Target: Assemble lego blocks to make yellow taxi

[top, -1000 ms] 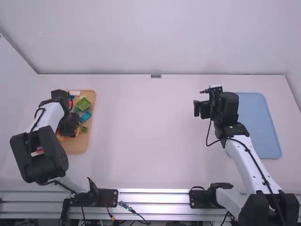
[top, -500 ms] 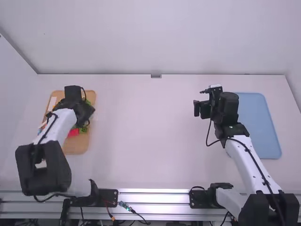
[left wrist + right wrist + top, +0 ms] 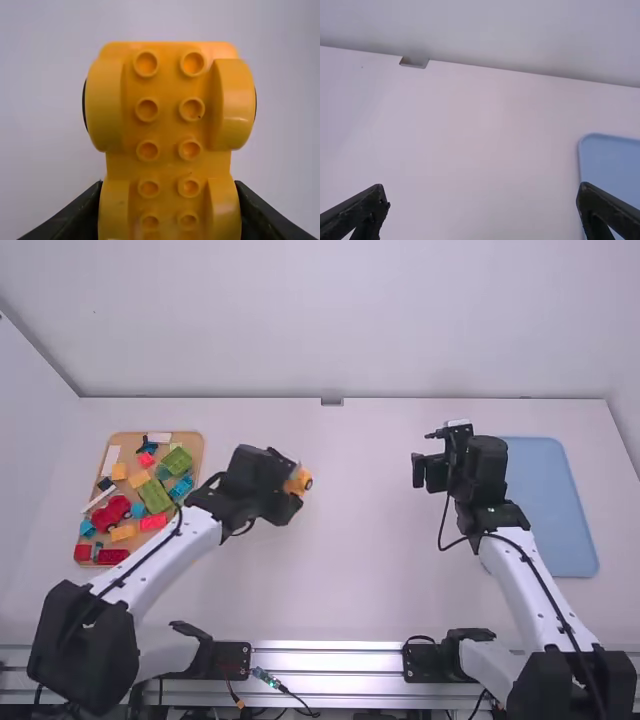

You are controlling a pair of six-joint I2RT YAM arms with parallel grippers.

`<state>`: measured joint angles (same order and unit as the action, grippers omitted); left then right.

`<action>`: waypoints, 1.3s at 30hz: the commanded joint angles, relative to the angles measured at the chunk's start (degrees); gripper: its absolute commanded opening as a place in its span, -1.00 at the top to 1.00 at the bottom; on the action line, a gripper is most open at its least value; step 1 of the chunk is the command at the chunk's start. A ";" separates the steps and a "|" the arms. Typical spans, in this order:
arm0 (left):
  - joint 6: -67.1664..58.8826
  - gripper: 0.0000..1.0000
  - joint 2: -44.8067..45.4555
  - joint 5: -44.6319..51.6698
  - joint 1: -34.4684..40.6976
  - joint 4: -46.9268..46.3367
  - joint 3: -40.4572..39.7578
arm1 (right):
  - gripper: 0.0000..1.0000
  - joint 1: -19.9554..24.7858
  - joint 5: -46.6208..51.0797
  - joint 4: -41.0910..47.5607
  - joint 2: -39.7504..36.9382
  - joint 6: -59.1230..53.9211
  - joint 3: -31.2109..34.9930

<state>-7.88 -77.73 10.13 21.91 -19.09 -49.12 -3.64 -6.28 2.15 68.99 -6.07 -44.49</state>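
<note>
Yellow studded car base is clasped by the left gripper, which we see swung off the tan tray to over the white table; likely chassis picked, placing next. Right gripper waits, fingers apart.

Yellow car base: smooth plastic (rather glossy).

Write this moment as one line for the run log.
left jaws: shut on yellow car base, above table | right jaws: open, empty | loose blocks: on brown board
</note>
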 commanded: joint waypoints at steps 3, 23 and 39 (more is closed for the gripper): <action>-17.25 0.97 -4.55 1.07 3.82 -3.28 -2.40 | -0.98 -0.17 -0.11 0.02 0.24 0.28 -1.09; -43.02 0.63 -24.02 0.81 10.78 -9.24 -8.68 | -0.98 -0.15 0.26 0.39 0.24 0.24 -1.09; -43.83 0.34 -24.50 0.64 10.80 -5.37 -3.37 | -0.98 -0.15 0.28 0.46 0.26 0.26 -1.09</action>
<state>-51.07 -101.51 10.37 32.47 -24.60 -53.06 -3.64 -6.22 2.63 68.99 -6.07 -44.49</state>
